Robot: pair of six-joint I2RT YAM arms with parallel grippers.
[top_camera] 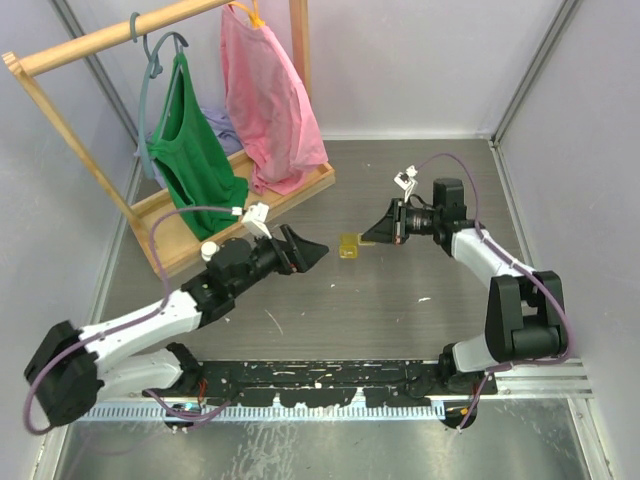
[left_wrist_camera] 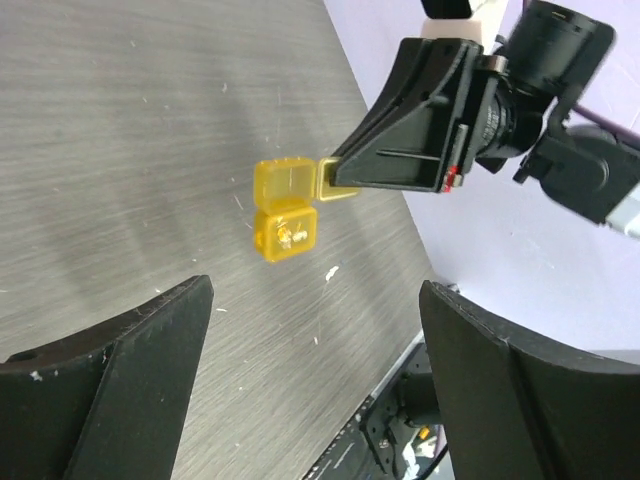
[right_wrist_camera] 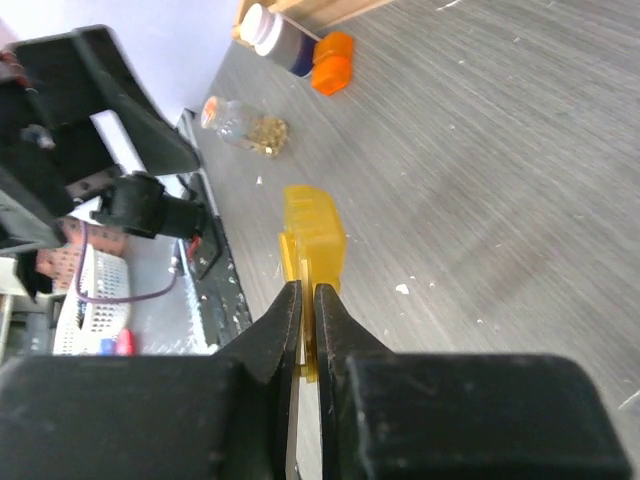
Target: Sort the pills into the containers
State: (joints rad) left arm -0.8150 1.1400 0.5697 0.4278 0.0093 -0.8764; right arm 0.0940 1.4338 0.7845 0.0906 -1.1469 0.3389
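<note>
While the right end effector (right_wrist_camera: 303, 290) is clenched on a thin flap at the edge of the yellow pill box (left_wrist_camera: 283, 210), that box is at the middle of the desk (left_wrist_camera: 120, 150); the left end effector (left_wrist_camera: 315, 290) is released, jaws spread wide, facing the box from the other side, near but apart from it.

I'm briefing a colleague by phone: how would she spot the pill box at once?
Look to the middle of the grey table. There the right end effector pinches the pill box by its edge: tiny, translucent yellow, two joined square cells, unlike the round clear bottle.
</note>
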